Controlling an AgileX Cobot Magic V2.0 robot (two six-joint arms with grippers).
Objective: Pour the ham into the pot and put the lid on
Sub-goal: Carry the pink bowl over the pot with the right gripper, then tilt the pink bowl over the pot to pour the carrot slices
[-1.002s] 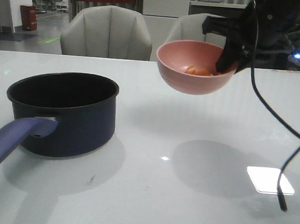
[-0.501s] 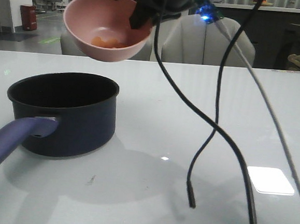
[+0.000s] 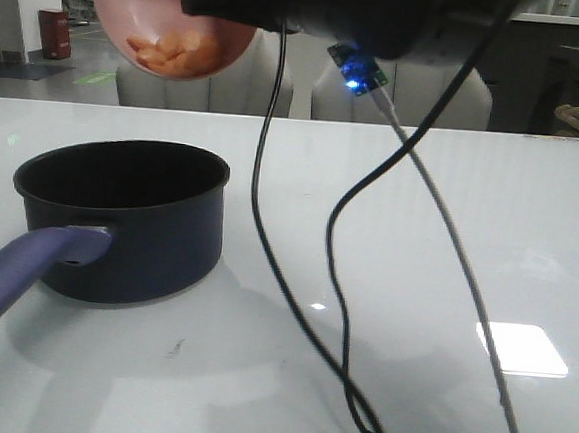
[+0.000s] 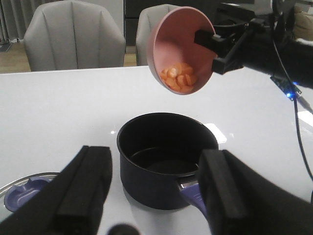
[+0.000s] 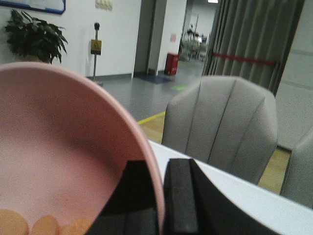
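Note:
The dark navy pot (image 3: 119,213) with a purple-blue handle (image 3: 24,271) stands empty at the left of the table; it also shows in the left wrist view (image 4: 166,164). My right gripper (image 5: 161,196) is shut on the rim of a pink bowl (image 3: 170,17) and holds it tilted high above the pot. Orange-pink ham slices (image 3: 172,52) lie in the bowl's lower side, also in the left wrist view (image 4: 178,78). My left gripper (image 4: 154,191) is open and empty, near the pot's handle. The glass lid (image 4: 24,188) with its blue knob lies on the table beside the pot.
Black and grey cables (image 3: 335,280) hang from the right arm down to the table in front. Grey chairs (image 3: 205,84) stand behind the table's far edge. A bright light patch (image 3: 520,347) lies on the table at the right.
The right gripper has carried the pink bowl from the right to above the pot, raised it and tilted it. The ham has slid to the bowl's lower side.

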